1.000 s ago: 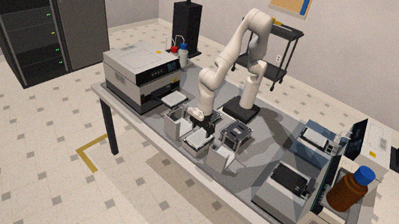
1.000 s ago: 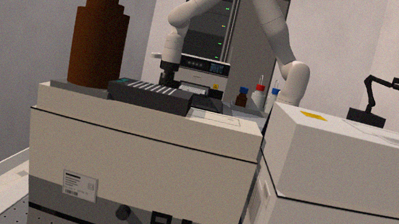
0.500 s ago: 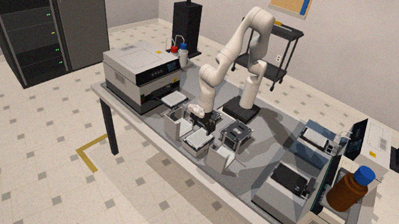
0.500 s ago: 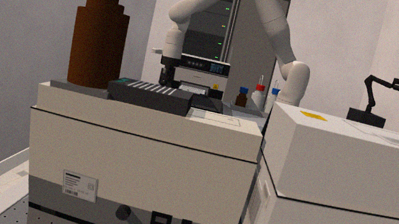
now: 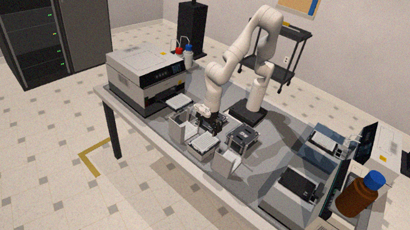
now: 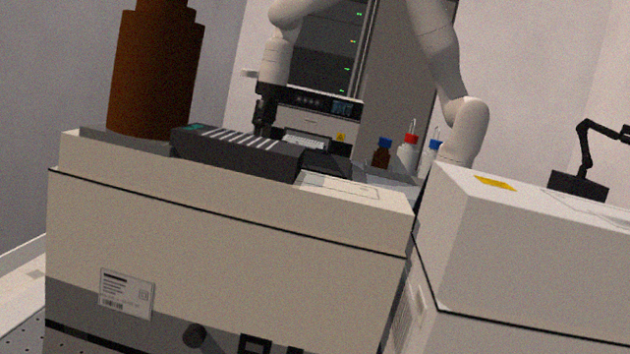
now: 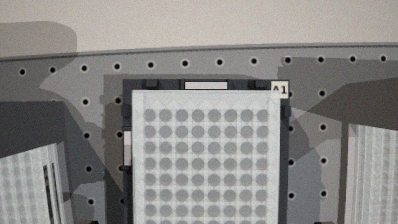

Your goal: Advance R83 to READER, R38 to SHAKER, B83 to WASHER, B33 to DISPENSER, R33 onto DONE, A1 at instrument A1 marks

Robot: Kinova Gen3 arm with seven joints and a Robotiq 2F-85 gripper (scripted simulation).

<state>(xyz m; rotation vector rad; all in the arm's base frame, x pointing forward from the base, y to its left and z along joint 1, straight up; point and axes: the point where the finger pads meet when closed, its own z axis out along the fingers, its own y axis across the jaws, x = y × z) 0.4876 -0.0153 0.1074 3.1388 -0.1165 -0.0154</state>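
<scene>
Black two-finger gripper [image 5: 208,124], fully open & empty, above white multi-well plastic plate [image 7: 205,155] seated in dark nest frame [image 7: 127,100] (A1 mark [image 7: 279,90] at corner), between two racks.

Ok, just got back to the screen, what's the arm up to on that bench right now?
The white arm has its claw wide open and empty, poised just above a white well plate that sits in a dark nest between the two stack racks. The wrist view shows that plate seated, with the nest's A1 mark at its corner. Another plate sits on the large instrument's tray.
</scene>
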